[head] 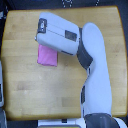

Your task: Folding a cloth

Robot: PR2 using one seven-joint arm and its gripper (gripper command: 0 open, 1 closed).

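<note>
The pink-magenta cloth (48,56) lies flat on the wooden tabletop (30,85), left of centre in the exterior view. The white and grey arm (92,65) reaches in from the bottom right and bends toward the upper left. Its boxy forearm (59,34) covers the cloth's upper edge. The gripper itself is hidden beyond the forearm's end near the cloth's top left, so its fingers do not show.
The table's edges run close to the frame borders on all sides. A pale object (2,85) stands at the exterior view's left edge. The robot's base (75,122) is at the bottom.
</note>
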